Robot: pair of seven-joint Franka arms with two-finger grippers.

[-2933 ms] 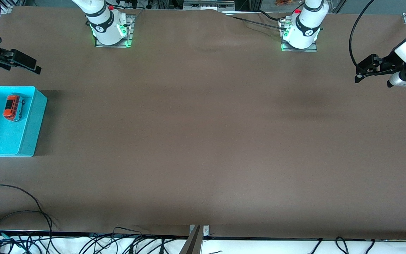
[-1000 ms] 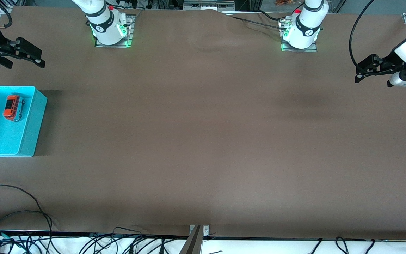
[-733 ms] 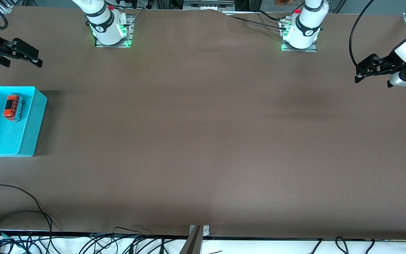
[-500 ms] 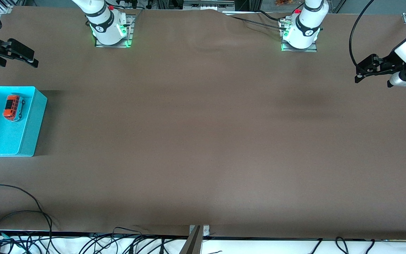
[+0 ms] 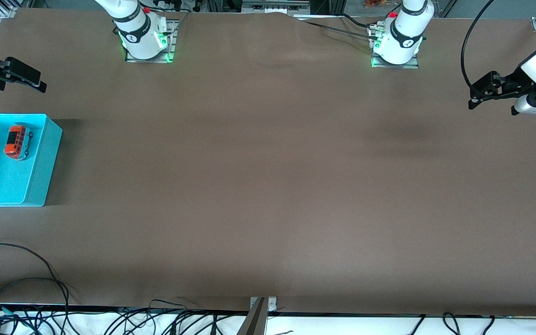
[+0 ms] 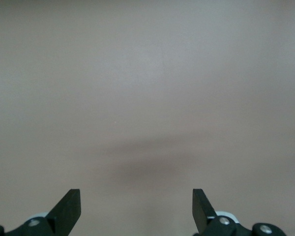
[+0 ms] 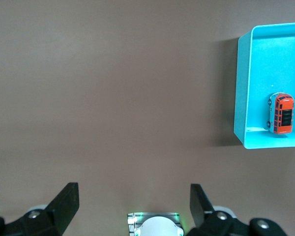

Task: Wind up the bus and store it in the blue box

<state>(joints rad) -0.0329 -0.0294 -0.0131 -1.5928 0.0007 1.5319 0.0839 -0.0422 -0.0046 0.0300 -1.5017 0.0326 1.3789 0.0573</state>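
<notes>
The orange bus (image 5: 17, 141) lies inside the blue box (image 5: 40, 158), in the corner nearest the robot bases, at the right arm's end of the table. Both show in the right wrist view, the bus (image 7: 282, 113) in the box (image 7: 242, 88). My right gripper (image 5: 23, 79) is open and empty, up in the air over bare table just outside the box, on its robot-base side. My left gripper (image 5: 477, 95) is open and empty, held over the table at the left arm's end, where that arm waits. The left wrist view shows its open gripper (image 6: 136, 206) over bare tabletop.
The table is covered with a brown mat (image 5: 268, 186). The two arm bases (image 5: 144, 39) (image 5: 396, 44) stand along the table edge farthest from the front camera. Loose cables (image 5: 26, 284) lie at the table's near edge. A metal bracket (image 5: 258, 311) sits at mid near edge.
My right gripper has drawn away from the box toward the table's edge at the right arm's end, staying open. The bus, box and left arm have not moved.
</notes>
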